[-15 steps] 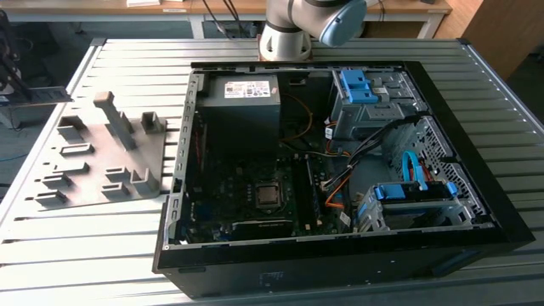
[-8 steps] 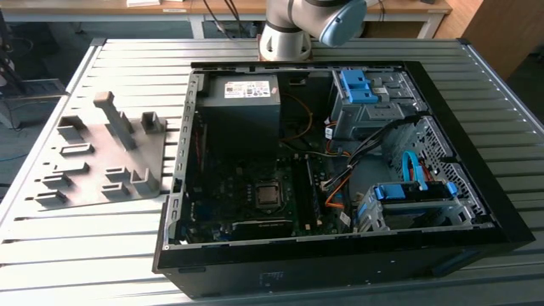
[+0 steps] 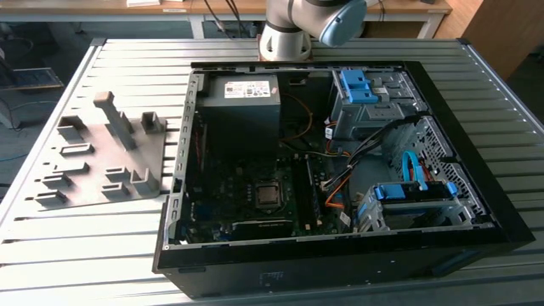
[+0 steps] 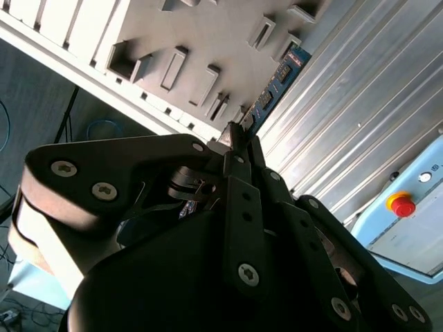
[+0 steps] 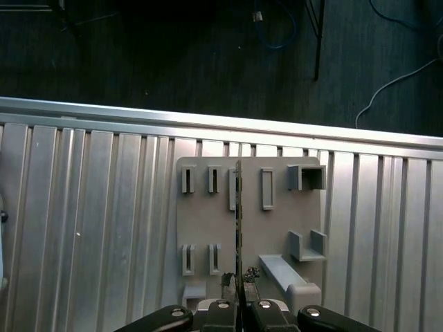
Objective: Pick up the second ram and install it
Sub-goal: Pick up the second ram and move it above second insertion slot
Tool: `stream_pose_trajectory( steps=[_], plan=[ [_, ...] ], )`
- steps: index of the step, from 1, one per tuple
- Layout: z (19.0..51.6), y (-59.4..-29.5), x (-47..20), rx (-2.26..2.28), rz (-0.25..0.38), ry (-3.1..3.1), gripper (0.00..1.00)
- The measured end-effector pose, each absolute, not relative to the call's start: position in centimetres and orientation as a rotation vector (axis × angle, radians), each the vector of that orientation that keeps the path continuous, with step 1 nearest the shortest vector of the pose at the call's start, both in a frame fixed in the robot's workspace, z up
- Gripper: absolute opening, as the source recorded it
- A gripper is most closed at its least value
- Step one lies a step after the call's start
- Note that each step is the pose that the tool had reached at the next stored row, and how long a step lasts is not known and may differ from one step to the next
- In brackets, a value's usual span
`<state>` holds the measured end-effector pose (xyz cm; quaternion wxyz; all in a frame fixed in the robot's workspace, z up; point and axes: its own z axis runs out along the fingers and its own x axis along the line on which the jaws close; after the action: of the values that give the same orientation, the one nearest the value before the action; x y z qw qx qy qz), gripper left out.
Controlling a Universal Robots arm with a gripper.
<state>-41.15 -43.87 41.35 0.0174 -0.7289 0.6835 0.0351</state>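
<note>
Second ram [image 5: 239,207] is hanging edge-on above the tabletop [image 5: 104,228], the open computer case [image 3: 340,271] waiting unfilled, over the grey fixture [image 5: 280,228], the tool [image 5: 239,299] clamping on its end: pickup looking done, seating likely calling for square slot alignment.

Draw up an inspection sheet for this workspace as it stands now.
surface: slatted metal table carrying the open computer case and the grey fixture.
job's things: the second ram is in the gripper; in the first wrist view it is seen edge-on over the grey fixture.
clutter: nothing seen.
grippers: gripper shut on one end of the second ram.
cables: orange and black wiring inside the computer case; blue cable on the floor beyond the table.
surroundings: red stop button on a pale panel; wooden desk behind the table.
</note>
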Motion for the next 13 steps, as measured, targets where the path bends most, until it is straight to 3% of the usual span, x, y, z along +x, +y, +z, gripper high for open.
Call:
stream_pose_trajectory(
  steps=[13],
  plan=[
    [42.51,-43.87,-41.15,-2.265,0.109,2.124,0.14]
  ],
)
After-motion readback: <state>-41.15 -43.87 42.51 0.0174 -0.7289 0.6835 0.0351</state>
